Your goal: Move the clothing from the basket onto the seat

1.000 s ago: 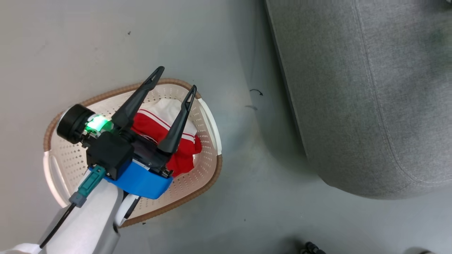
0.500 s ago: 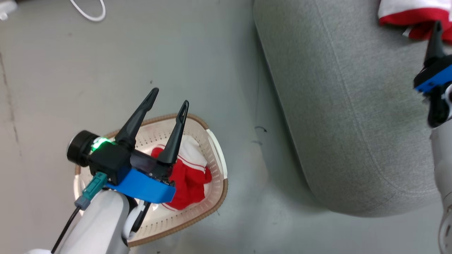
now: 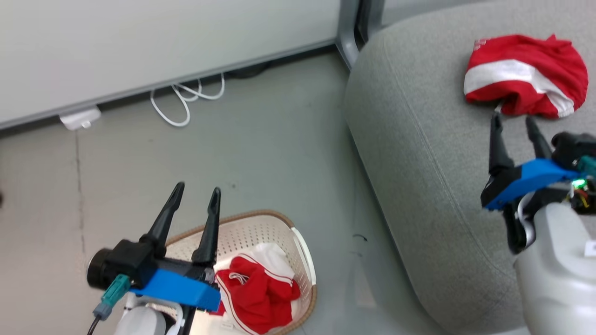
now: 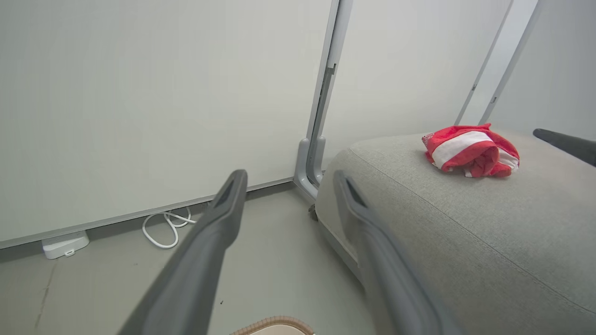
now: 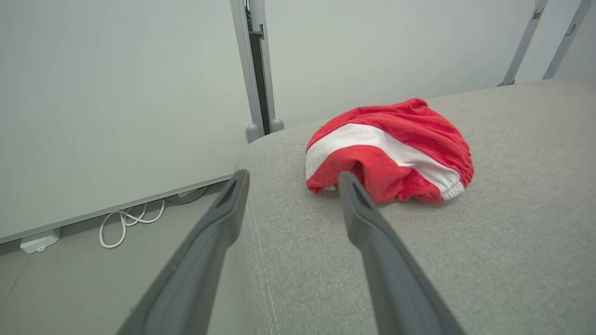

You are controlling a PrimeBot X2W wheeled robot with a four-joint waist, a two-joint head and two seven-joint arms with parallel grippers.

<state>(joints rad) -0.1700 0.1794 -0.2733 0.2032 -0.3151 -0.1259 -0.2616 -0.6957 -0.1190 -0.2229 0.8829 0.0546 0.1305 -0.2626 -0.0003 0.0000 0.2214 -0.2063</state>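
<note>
One red and white garment of the clothing [image 3: 258,293] lies crumpled in the cream basket [image 3: 305,260] on the floor. Another red garment with a white band [image 3: 521,77] rests on the grey seat [image 3: 419,163]. My left gripper [image 3: 197,188] hangs open and empty above the basket's left side. In the left wrist view the left gripper [image 4: 289,176] points toward the wall, with the basket's rim [image 4: 272,322] at the bottom. My right gripper [image 3: 512,117] is open over the seat. In the right wrist view, the right gripper [image 5: 293,174] holds nothing; one fingertip lies just before the garment [image 5: 391,149].
A pale wall panel runs behind the floor, with a coiled white cable [image 3: 186,100] and a white adapter [image 3: 79,118] at its foot. A grey post [image 3: 347,28] stands by the seat's corner. Bare grey floor [image 3: 279,153] lies between basket and seat.
The head camera has tilted up, bringing the wall, the seat's garment and the right gripper into view. Both grippers stay open and empty; the left one stays over the basket.
</note>
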